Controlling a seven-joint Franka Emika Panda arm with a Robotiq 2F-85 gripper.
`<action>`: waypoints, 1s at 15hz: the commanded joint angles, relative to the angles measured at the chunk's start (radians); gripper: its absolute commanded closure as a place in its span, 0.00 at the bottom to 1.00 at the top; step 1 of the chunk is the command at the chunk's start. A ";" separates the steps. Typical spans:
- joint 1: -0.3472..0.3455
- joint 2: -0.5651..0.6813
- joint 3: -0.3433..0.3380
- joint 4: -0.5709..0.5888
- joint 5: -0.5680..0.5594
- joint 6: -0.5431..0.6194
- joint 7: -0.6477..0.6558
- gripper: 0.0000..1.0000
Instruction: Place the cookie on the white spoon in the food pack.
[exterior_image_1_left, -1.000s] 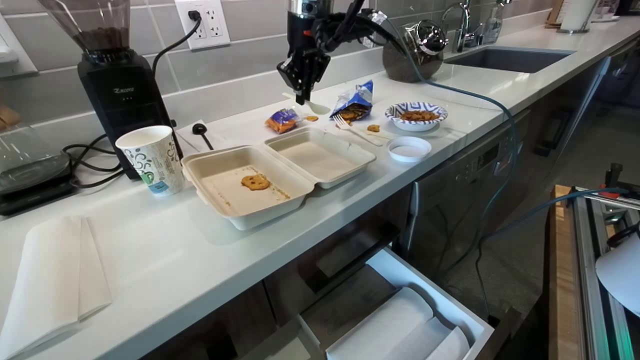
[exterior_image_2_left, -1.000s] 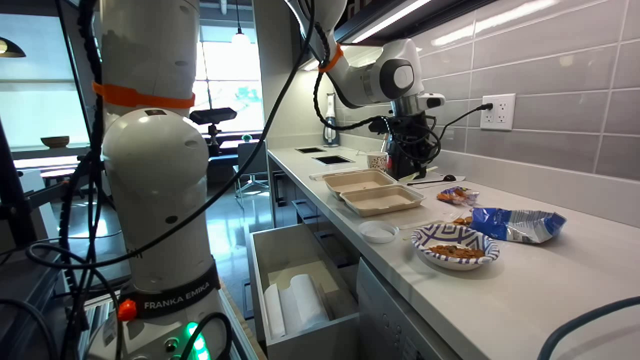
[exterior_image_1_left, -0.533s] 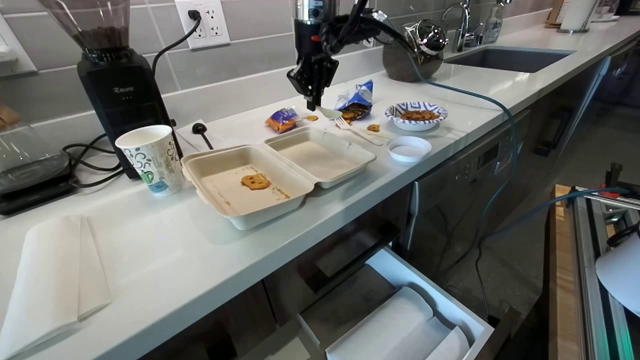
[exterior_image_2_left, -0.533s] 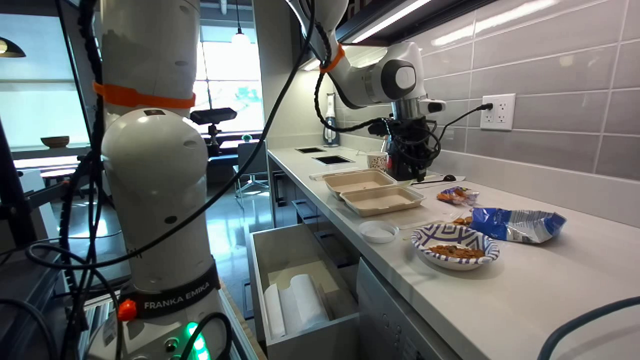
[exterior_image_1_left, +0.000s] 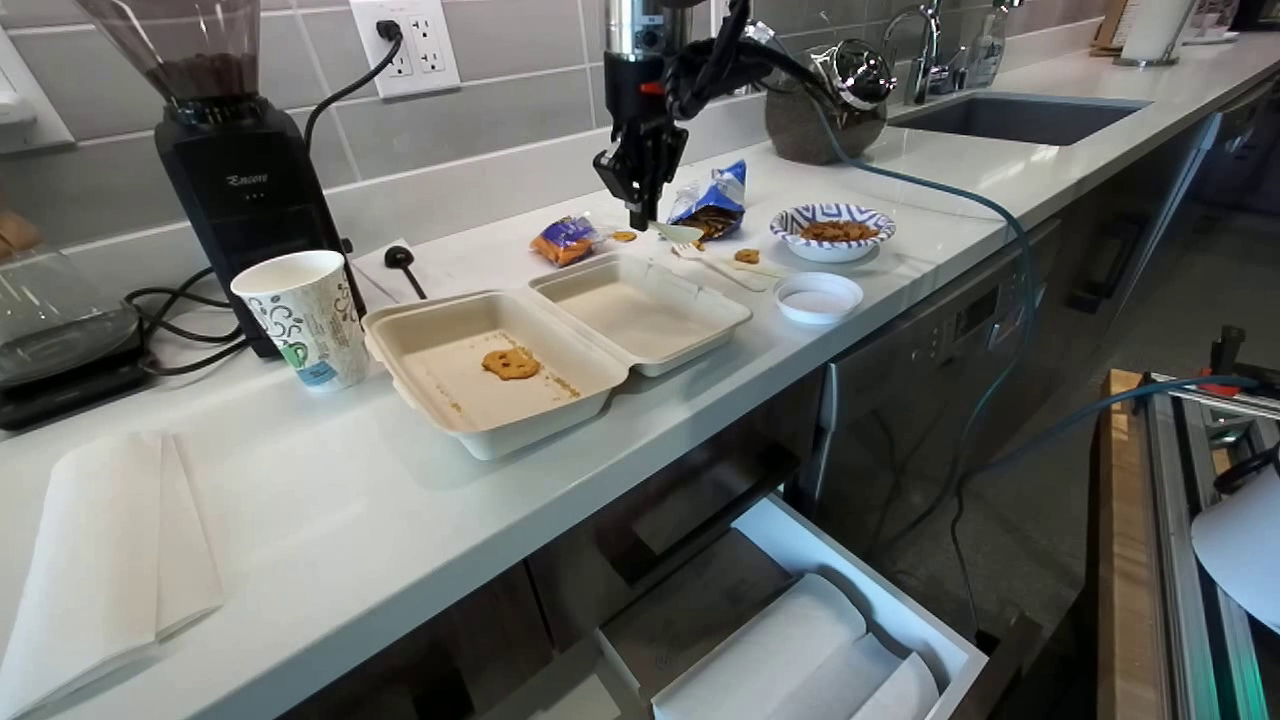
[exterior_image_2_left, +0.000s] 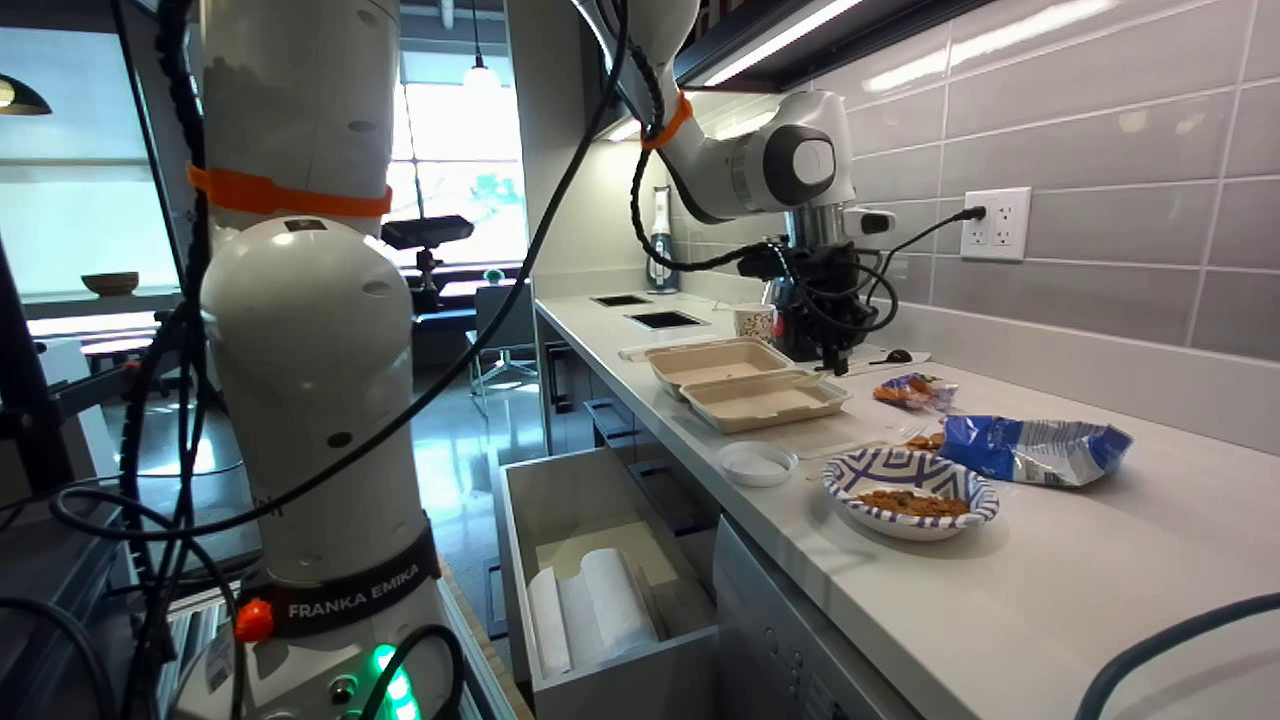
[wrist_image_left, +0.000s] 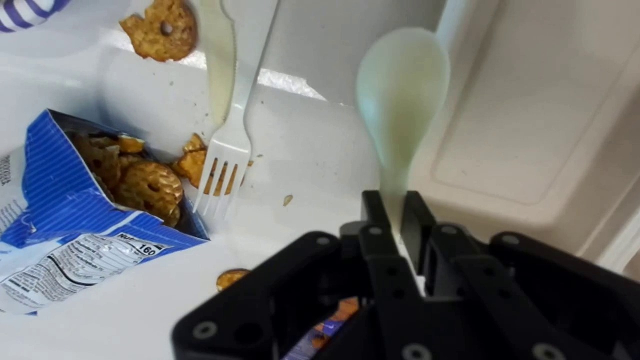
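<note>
A golden-brown cookie (exterior_image_1_left: 511, 364) lies in one half of the open food pack (exterior_image_1_left: 640, 310), with crumbs around it. The white spoon (wrist_image_left: 402, 85) is gripped by the handle between the fingers of my gripper (wrist_image_left: 393, 200), and its bowl, pointing away from the gripper, holds nothing. In an exterior view my gripper (exterior_image_1_left: 643, 222) hangs low over the counter behind the pack's other half, with the spoon sticking out to the side. In the wrist view the food pack (wrist_image_left: 530, 100) is beside the spoon. Another ring-shaped cookie (wrist_image_left: 162, 35) lies on the counter.
A blue snack bag (wrist_image_left: 75, 200), a fork (wrist_image_left: 232, 135) and a knife (wrist_image_left: 218, 65) lie close to the spoon. A patterned bowl (exterior_image_1_left: 833, 245), a small white dish (exterior_image_1_left: 817, 298) and an orange-blue wrapper (exterior_image_1_left: 566, 240) are also around. A paper cup (exterior_image_1_left: 305, 320) stands beside the pack.
My gripper has come down and moved across the counter toward the blue bag and fork, carrying the spoon. The food pack and the cookie in it have stayed put.
</note>
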 joint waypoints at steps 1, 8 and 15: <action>-0.025 -0.024 0.007 -0.041 0.013 -0.004 -0.059 0.97; -0.055 -0.030 -0.010 -0.074 0.003 0.027 -0.043 0.97; -0.074 -0.027 -0.005 -0.110 0.064 0.049 -0.060 0.97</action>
